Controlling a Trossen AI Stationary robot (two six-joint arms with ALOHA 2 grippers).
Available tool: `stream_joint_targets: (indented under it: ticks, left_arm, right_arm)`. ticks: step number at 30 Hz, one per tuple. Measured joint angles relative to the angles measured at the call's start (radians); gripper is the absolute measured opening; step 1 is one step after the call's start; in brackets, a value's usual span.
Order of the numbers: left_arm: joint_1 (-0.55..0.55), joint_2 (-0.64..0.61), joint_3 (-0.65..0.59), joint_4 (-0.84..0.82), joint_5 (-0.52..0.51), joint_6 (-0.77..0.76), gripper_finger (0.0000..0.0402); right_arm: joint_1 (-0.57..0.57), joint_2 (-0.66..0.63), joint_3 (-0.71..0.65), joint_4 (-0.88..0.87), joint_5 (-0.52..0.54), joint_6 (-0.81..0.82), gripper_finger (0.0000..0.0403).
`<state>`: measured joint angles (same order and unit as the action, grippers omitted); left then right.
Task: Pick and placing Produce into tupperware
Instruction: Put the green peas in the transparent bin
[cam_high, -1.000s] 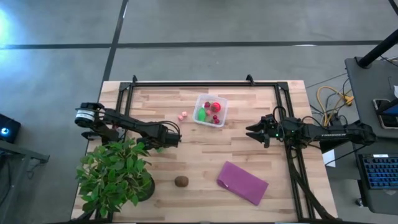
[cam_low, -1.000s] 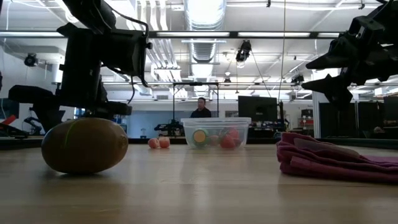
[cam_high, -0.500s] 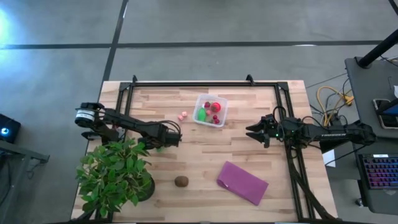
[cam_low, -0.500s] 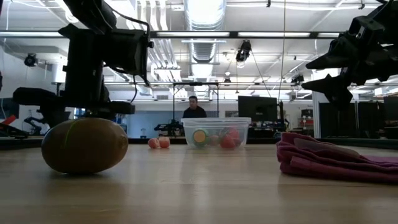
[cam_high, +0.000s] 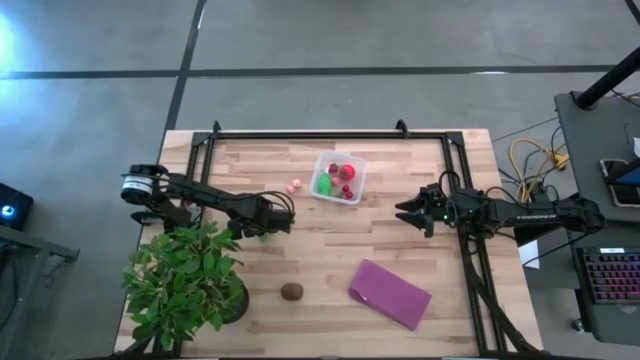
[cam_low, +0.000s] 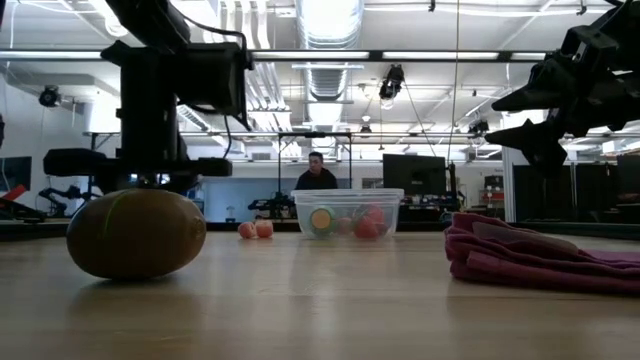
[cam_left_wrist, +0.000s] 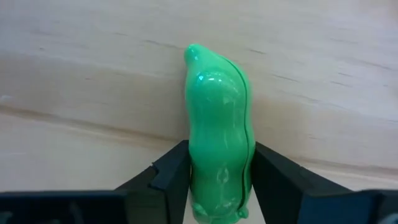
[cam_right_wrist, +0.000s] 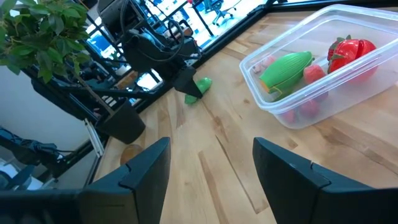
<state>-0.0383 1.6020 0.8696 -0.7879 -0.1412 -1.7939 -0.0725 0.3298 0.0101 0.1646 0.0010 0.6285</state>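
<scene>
Green toy pod (cam_left_wrist: 219, 134) is clamped between the fingers of the left gripper (cam_high: 268, 226) over the wooden table (cam_high: 400, 230).

Clear tupperware (cam_high: 338, 178) is set at the table's twelve o'clock, with red produce (cam_high: 346, 171) and a green piece (cam_high: 324, 185) inside it. Two pink pieces (cam_high: 294, 186) are laid on the wood just beside the tub, at its nine o'clock. Brown produce (cam_high: 291, 291) is placed toward six o'clock, between the potted plant (cam_high: 188, 280) and the purple cloth (cam_high: 389, 293). The left gripper is held at the tub's eight o'clock, near the plant's leaves. The right gripper (cam_high: 410, 213) is parked at the table's three o'clock, its fingers (cam_right_wrist: 142, 174) partly open and nothing held between them.
</scene>
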Motion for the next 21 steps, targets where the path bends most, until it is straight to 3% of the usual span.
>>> stream_joint_targets:
  ticks: [7,12,16,21]
  left_arm:
    - [0.008,-0.031,0.085,0.054,-0.144,0.036,0.0137]
    - [0.069,-0.052,0.187,0.275,-0.262,0.276,0.0136]
    - [0.158,-0.024,0.277,0.446,-0.270,0.483,0.0136]
    - [0.276,0.092,0.401,0.474,-0.180,0.631,0.0136]
  right_arm:
    - [0.000,0.000,0.000,0.000,0.000,0.000,0.0219]
    - [0.000,0.000,0.000,0.000,0.000,0.000,0.0219]
    - [0.000,0.000,0.000,0.000,0.000,0.000,0.0219]
    - [0.000,0.000,0.000,0.000,0.000,0.000,0.0219]
